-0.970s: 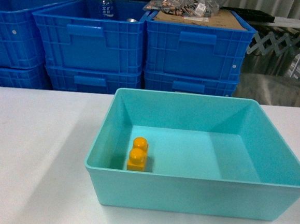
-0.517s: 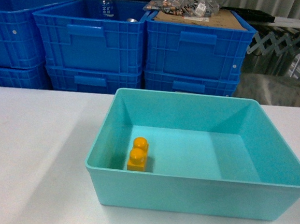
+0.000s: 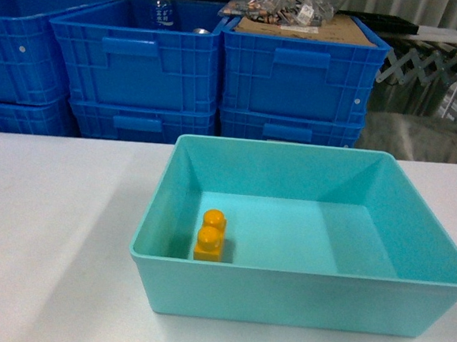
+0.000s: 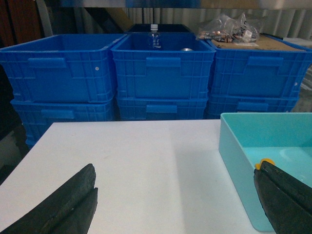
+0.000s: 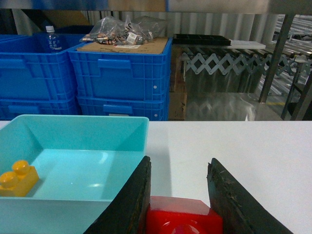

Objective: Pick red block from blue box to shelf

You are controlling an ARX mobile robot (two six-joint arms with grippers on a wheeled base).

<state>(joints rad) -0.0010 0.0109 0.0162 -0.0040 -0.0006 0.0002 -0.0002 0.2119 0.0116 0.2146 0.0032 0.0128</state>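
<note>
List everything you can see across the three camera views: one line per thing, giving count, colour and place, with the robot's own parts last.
Blue box: one, light turquoise, on the white table, near the front.
Yellow-orange brick: one, two studs, inside the blue box by its near-left wall.
Red block: one, red, between the right gripper's fingers, outside the box.
Table: one, white.
Crates: at least six, dark blue, stacked behind the table.
Water bottle: one, clear, white cap, in the middle top crate.
Plastic bag: one, clear, with small items, on cardboard atop the right crate.
Left gripper: black, open, above the table left of the box.
Right gripper: black, shut on the red block.
</note>
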